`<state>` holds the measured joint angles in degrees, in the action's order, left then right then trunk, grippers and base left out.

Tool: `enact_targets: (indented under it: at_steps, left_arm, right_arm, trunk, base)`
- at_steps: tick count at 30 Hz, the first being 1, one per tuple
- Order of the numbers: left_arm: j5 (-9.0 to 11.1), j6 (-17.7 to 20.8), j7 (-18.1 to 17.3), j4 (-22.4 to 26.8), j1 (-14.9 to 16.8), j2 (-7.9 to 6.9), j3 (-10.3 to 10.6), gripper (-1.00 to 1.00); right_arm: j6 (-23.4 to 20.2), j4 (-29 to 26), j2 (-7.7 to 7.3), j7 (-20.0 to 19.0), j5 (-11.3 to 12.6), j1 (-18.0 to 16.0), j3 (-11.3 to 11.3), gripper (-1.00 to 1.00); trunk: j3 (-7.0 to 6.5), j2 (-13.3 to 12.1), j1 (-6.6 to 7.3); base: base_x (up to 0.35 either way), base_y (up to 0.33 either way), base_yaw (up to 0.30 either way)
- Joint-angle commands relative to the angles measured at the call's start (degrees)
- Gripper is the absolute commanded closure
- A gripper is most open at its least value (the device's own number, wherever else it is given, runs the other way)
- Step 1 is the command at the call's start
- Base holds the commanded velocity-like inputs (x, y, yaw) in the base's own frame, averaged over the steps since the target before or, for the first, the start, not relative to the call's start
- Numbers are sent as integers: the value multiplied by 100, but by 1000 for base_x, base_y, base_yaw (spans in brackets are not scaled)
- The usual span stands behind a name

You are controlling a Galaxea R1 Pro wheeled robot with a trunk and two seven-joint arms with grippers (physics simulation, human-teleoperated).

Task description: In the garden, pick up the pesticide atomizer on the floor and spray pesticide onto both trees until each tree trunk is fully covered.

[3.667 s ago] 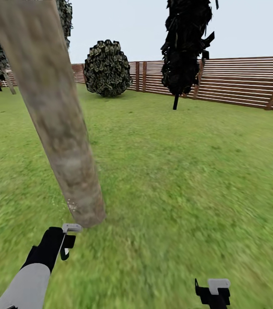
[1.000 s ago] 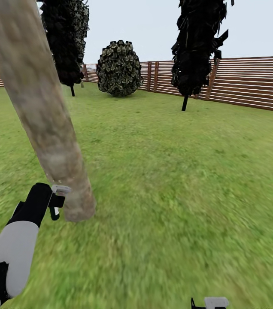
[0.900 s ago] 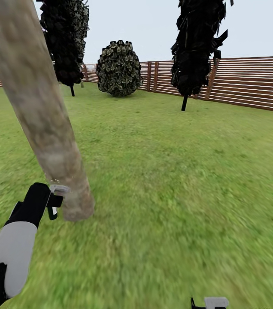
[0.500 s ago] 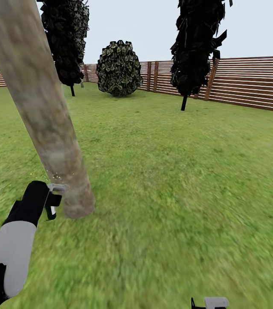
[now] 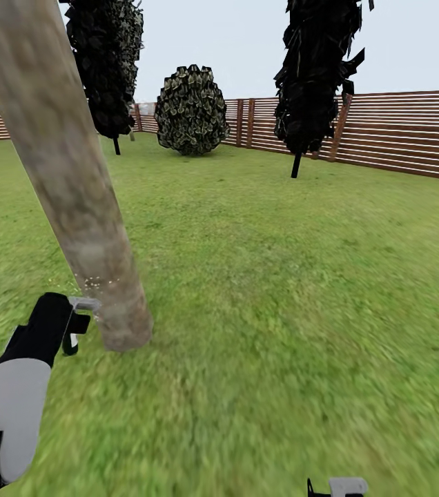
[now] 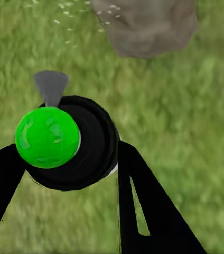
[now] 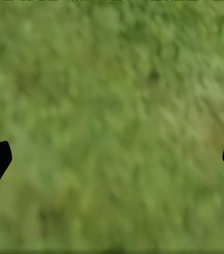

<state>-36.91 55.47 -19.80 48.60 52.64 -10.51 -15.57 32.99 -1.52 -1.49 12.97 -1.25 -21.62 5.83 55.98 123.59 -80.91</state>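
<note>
Jaws clamping green-capped black atomizer [image 6: 64,143], grey nozzle

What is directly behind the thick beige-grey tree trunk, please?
Behind the thick beige-grey tree trunk lie green lawn, a black-foliaged tree and a brown slatted fence. The ground right behind the trunk is covered.

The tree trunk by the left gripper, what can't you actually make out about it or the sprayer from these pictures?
- Tree trunk: head view's top edge cuts off its crown; its far side is hidden.
- Pesticide: a few white specks, too small to judge coverage.
- Atomizer: its body is hidden beneath its own green top in the left wrist view.
- Right gripper: only fingertips at picture edges.
</note>
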Motion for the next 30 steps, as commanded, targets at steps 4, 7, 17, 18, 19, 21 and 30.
enact_targets:
  at_steps: [4, 7, 17, 18, 19, 21, 30]
  left_arm:
    - [-23, -5, 27, 0, 4, 10, -46, 100]
    - [-38, -29, 30, -68, -11, -46, -34, 100]
    - [-52, -1, 38, -51, 51, 592, -32, 100]
    - [-52, -1, 42, -33, 37, 557, -46, 100]
    - [-53, -1, 44, -18, 14, 438, -52, 100]
    - [-40, -1, 39, -11, -4, 207, -52, 100]
    - [-18, -18, 46, -74, -17, 197, -37, 100]
  right_arm:
    - [31, -35, -3, -5, -6, 0, 12, -100]
    - [40, -233, -30, -9, -1, 0, 6, -100]
    - [41, -260, -61, -22, -24, 0, 15, -100]
    - [41, -260, -61, -23, -24, 0, 15, -100]
    - [41, -261, -62, -23, -24, 0, 18, -100]
    - [41, -261, -62, -23, -24, 0, 21, -100]
    - [41, -261, -62, -23, -18, 0, 15, -100]
  trunk:
    - [0, 0, 0]
    - [0, 0, 0]
    - [0, 0, 0]
    - [0, 0, 0]
    - [0, 0, 0]
    - [0, 0, 0]
    - [0, 0, 0]
  base:
    - [0, 0, 0]
    - [0, 0, 0]
    - [0, 0, 0]
    - [0, 0, 0]
    - [0, 0, 0]
    - [0, 0, 0]
    - [91, -137, 0]
